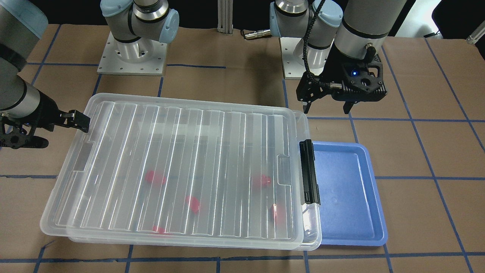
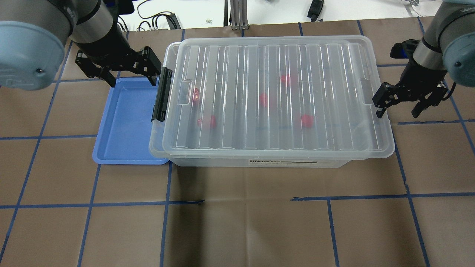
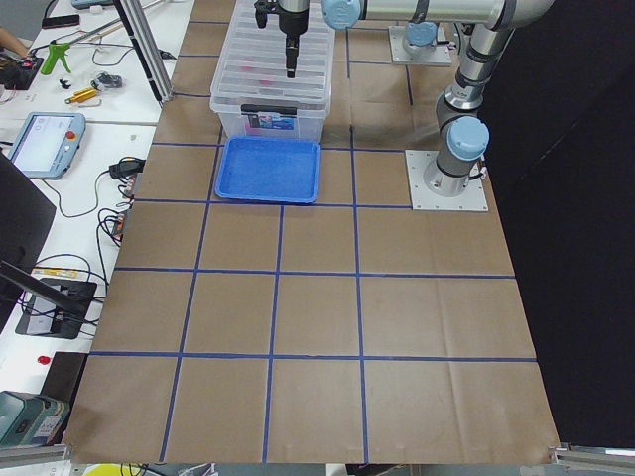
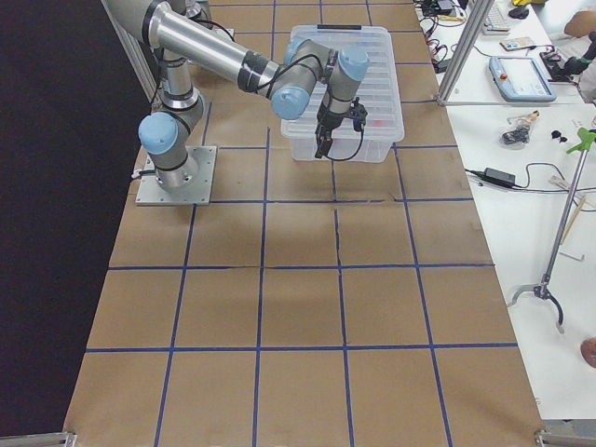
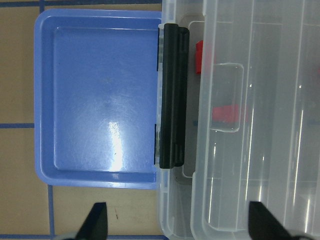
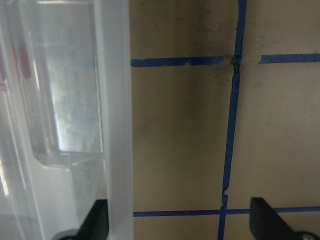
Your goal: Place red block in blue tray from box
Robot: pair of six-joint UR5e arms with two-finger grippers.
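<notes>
Centrally on the tabletop (image 2: pixel 237 222), brown paper with a blue tape grid: box (image 2: pixel 207 161), clear plastic, ribbed translucent lid (image 2: pixel 237 66) on top, slid partly off toward the robot's right, black latch bar (image 2: pixel 162 94) on the end toward the robot's left.

Near side wall of the box, overhead view: small side label (image 2: pixel 282 162), black print, legible as "STORAGE BOX" above a thin black bar. On the latch end, exterior left view: end label (image 3: pixel 273 121), pale with dark blue, too small to read.

Inside the box: red blocks (image 2: pixel 263 99), five counted through the lid, blurred by the ribs, scattered apart from one another. Nearest the latch end, one partly under the lid's edge in the left wrist view.

Against the latch end: blue tray (image 2: pixel 122 126), flat on the tabletop, one long edge hidden below the overhanging box rim. Touching the box wall or just tucked under the rim, cannot tell.

Above the far rim of the blue tray, just beside the latch bar: left tool (image 2: pixel 130 79), jaws spread wide, gripping nothing.

At the opposite end of the box: right tool (image 2: pixel 397 110), jaws likewise wide, gripping nothing. Lid rim just inside one fingertip (image 6: pixel 97 222) in the right wrist view; contact or a small gap, cannot tell.
</notes>
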